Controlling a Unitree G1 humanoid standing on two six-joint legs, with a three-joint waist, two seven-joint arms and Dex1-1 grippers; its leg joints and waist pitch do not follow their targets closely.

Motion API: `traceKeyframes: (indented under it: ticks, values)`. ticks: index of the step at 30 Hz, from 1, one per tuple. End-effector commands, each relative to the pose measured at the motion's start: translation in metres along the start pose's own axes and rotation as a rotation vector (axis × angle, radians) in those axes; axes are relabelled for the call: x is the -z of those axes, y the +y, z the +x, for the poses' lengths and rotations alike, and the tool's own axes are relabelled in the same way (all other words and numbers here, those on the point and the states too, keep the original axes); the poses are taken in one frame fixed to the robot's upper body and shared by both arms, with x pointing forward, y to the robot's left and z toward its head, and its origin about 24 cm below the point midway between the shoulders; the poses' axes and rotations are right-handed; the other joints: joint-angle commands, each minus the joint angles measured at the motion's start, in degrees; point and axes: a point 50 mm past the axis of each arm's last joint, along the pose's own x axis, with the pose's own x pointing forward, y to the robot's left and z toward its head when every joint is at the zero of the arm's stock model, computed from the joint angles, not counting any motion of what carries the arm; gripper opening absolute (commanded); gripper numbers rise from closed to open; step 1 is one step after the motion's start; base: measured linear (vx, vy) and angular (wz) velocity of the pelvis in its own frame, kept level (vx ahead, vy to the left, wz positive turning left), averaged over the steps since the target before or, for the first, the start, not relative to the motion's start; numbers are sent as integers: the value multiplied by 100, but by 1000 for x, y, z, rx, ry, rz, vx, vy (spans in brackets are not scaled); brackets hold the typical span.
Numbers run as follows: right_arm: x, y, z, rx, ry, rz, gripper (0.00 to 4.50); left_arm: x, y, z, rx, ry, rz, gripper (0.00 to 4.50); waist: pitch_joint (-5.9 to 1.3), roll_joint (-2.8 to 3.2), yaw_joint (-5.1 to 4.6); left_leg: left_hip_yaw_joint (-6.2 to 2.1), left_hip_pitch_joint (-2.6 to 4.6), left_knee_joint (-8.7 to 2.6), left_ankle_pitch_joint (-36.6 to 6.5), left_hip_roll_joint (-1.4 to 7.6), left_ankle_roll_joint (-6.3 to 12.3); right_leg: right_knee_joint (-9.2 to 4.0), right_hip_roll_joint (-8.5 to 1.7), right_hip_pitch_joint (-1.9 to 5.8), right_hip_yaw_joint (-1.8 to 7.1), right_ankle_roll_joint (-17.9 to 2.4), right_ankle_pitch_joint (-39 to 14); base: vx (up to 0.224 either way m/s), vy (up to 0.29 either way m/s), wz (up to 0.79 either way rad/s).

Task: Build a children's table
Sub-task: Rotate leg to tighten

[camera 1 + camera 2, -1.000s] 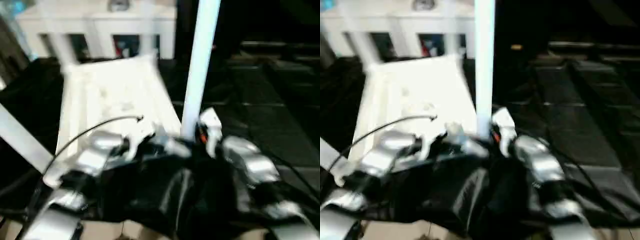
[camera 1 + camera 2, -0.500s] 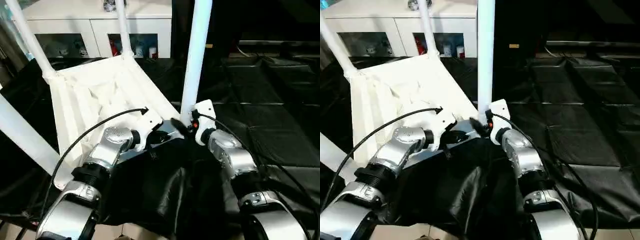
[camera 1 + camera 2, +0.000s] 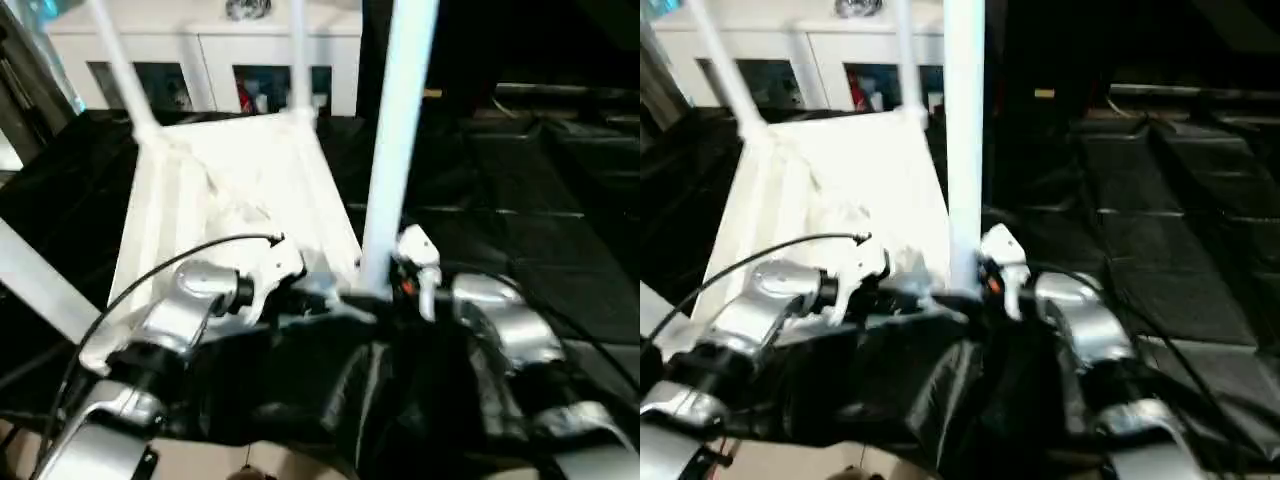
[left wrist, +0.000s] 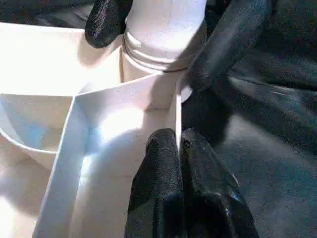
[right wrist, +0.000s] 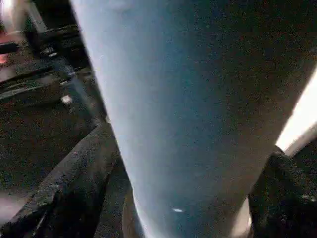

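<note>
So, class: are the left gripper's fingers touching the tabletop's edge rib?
Touching: in the left wrist view the left gripper pinches the tabletop's edge rib between closed fingers.

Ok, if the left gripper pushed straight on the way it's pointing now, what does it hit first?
Most likely the corner socket holding the upright leg. The left gripper, shut on the tabletop's rim wall, points along it toward that socket. The right gripper's fingers flank the leg there.
</note>
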Motion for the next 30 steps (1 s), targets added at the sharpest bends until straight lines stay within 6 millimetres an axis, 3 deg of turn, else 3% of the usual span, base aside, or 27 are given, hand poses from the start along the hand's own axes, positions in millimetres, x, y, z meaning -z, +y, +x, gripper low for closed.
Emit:
traceKeyframes:
  ticks: [1,2,7,14,16,20,21,24,26,30]
  values:
    - [0,10,8,-96,4,8,371,-20,-3,3,56,-66,57,0,-387,-66,5,3,45,-359,-1269,149,379,-385,-329,297,230,-1271,-1423,0,0,0]
    - [0,12,6,-118,3,20,347,-18,-6,1,78,-61,51,0,-389,-72,18,5,47,-354,-1249,146,376,-384,-326,302,231,-1277,-1409,0,0,0]
    - [2,16,2,-162,17,48,310,-18,-10,0,113,-56,40,0,-386,-68,71,6,61,-357,-1239,152,333,-382,-324,286,233,-1264,-1459,0,0,0]
    - [4,16,11,-94,14,64,262,-23,0,4,-23,-83,41,0,-389,-77,81,0,50,-354,-1217,137,271,-390,-332,288,235,-1200,-1477,0,0,0]
    - [6,11,17,-1,14,69,258,-27,6,7,-95,-102,42,0,-368,-88,41,-8,53,-362,-1387,112,172,-435,-340,273,232,-1067,-1897,0,0,0]
    - [10,-1,29,214,24,94,255,-35,14,15,-187,-133,31,0,-364,-90,-42,-29,44,-379,-1447,95,68,-451,-340,274,220,-969,-2102,0,0,0]
    - [11,-9,38,356,9,144,254,-41,19,22,-255,-148,24,0,-366,-93,-110,-29,47,-368,-1511,75,53,-469,-336,274,214,-934,-2207,0,0,0]
    - [9,-12,47,440,-24,199,253,-47,25,29,-336,-158,21,0,-369,-90,-170,-30,50,-367,-1495,70,60,-480,-329,270,213,-942,-2171,0,0,0]
    - [3,-10,60,463,-63,232,253,-51,31,35,-435,-173,-2,0,-381,-53,-179,-23,50,-350,-1454,69,114,-473,-325,275,220,-993,-1983,0,0,0]
    - [-2,-10,71,514,-82,244,253,-54,32,40,-455,-183,-5,0,-402,-62,-178,-21,34,-345,-1309,70,163,-436,-323,295,216,-1098,-1656,0,0,0]
